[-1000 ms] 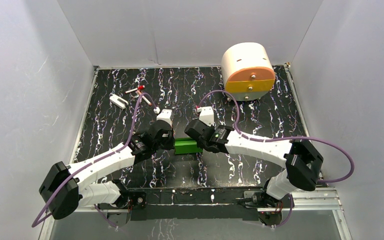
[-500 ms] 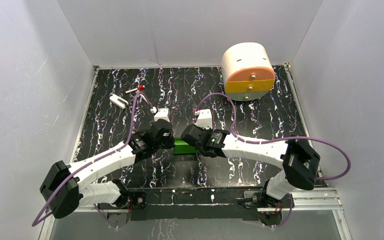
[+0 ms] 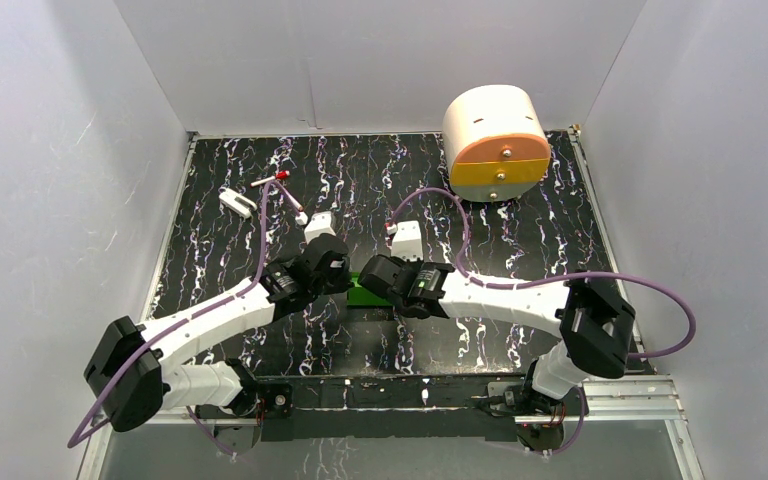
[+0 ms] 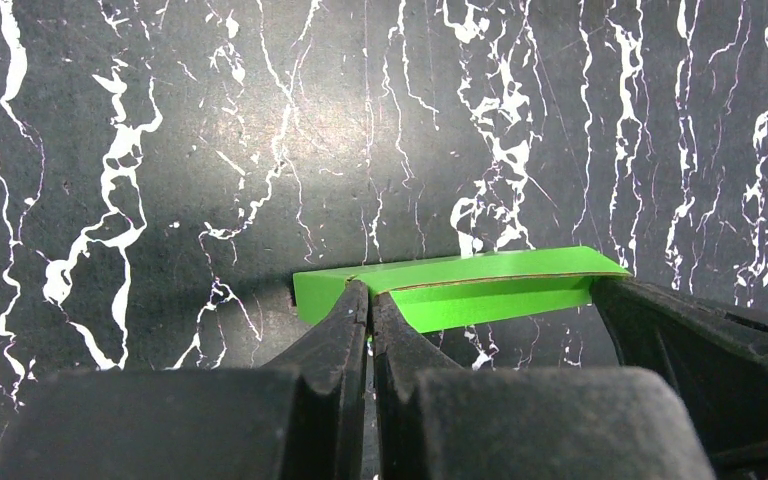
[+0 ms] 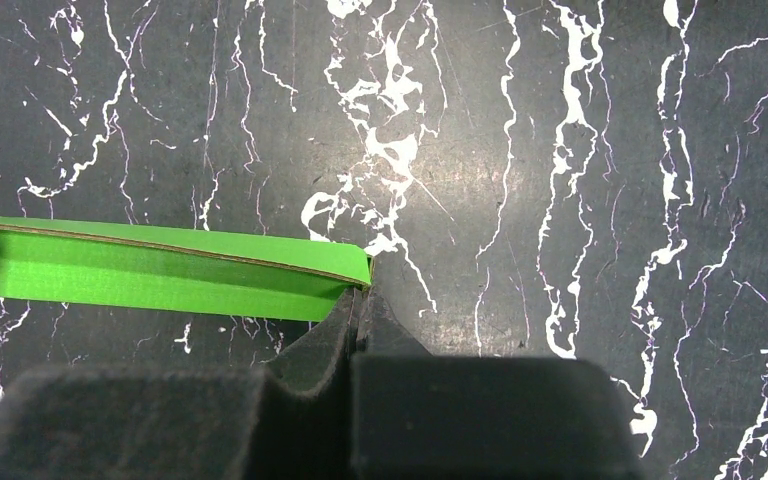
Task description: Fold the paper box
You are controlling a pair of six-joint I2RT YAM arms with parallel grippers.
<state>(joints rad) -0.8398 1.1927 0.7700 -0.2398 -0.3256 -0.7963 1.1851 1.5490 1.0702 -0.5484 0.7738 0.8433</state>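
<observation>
Both wrists are crowding closer over the paper box (image 3: 363, 294) than a second ago, hiding more green. Nearest: left gripper (image 4: 368, 300) is pinching the card edge at one end, jaws all but closed; right gripper (image 5: 357, 303) is clamping the opposite corner likewise. Box is in shape, near-left of the drawer unit (image 3: 495, 135), well apart. Judgement: light, thin, springy, crease-prone card; take edges beside the folds.
</observation>
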